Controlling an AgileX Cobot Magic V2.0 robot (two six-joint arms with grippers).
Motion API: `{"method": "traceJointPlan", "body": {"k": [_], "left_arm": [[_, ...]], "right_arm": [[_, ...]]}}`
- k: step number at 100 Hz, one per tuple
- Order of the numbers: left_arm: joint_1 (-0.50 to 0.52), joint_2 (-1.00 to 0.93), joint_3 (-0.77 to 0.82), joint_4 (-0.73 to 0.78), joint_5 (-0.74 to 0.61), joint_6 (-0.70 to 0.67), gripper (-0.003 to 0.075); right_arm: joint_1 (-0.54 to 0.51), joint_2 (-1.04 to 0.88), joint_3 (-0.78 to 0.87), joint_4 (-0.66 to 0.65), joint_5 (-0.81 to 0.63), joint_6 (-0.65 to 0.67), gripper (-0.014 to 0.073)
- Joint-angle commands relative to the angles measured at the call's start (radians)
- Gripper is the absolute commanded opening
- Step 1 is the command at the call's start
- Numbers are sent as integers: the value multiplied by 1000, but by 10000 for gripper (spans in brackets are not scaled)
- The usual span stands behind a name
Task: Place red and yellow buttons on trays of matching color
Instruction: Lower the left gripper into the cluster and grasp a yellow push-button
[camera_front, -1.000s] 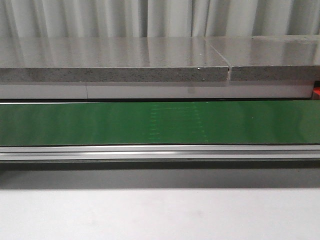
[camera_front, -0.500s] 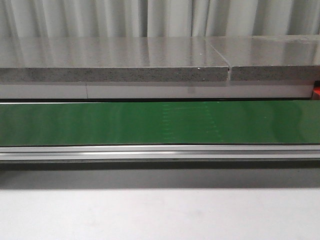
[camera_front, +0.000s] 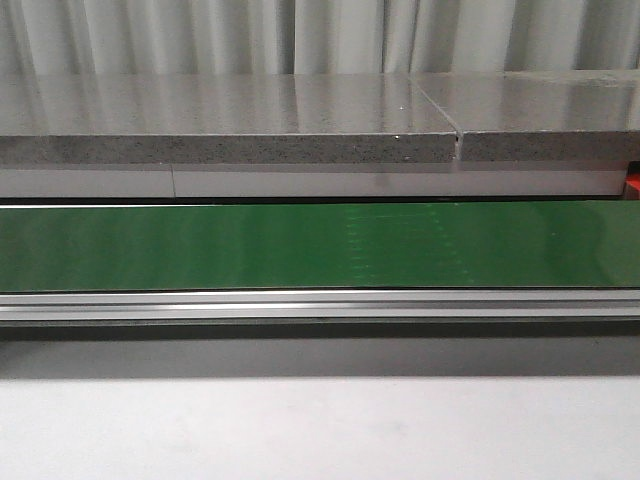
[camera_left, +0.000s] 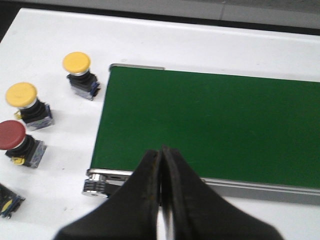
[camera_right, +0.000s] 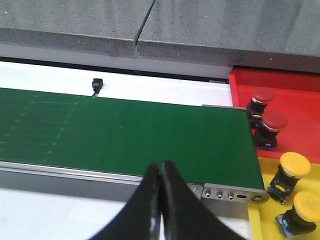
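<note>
Standing upright on the white counter (camera_left: 55, 40) beside the green conveyor belt (camera_left: 210, 125), caps up: two yellow buttons (camera_left: 76, 61) (camera_left: 21, 94) and one red button (camera_left: 11, 135); a fourth item at the frame edge, too cropped to identify. Hovering over the belt's near rail, left claw (camera_left: 161, 165) pinched closed, empty. At the belt's other end, two red buttons (camera_right: 262, 96) (camera_right: 274, 121) upright in the red tray (camera_right: 300, 95), two yellow buttons (camera_right: 295, 165) (camera_right: 307, 204) upright in the yellow tray (camera_right: 265, 175). Right claw (camera_right: 160, 177) likewise closed, holding nothing.

Bare green belt (camera_front: 300, 245) gives open passage; stone ledge (camera_front: 230, 148) borders it.
</note>
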Motion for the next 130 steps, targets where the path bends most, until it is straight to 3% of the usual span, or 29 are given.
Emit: {"method": "traceJointPlan", "body": {"k": [1,16,22,66,130], "left_arm": [[51,68,-59,-19,-72,-12,170],[128,179,-120,-50,-94,-12,484],[154,217,-149,-56,-93,-12,519],[345,582,-509,-47,308,-13,512],[378,1030,-887,30,422,5,512]], "right_arm": [[2,10,-24,6,-71,-9,-67],[2,10,-24,6,-72,-9,-67],[2,10,-24,6,-72,-9,-67],[2,10,-24,6,-72,-9,-67],[2,10,-24,6,-72,-9,-67]]}}
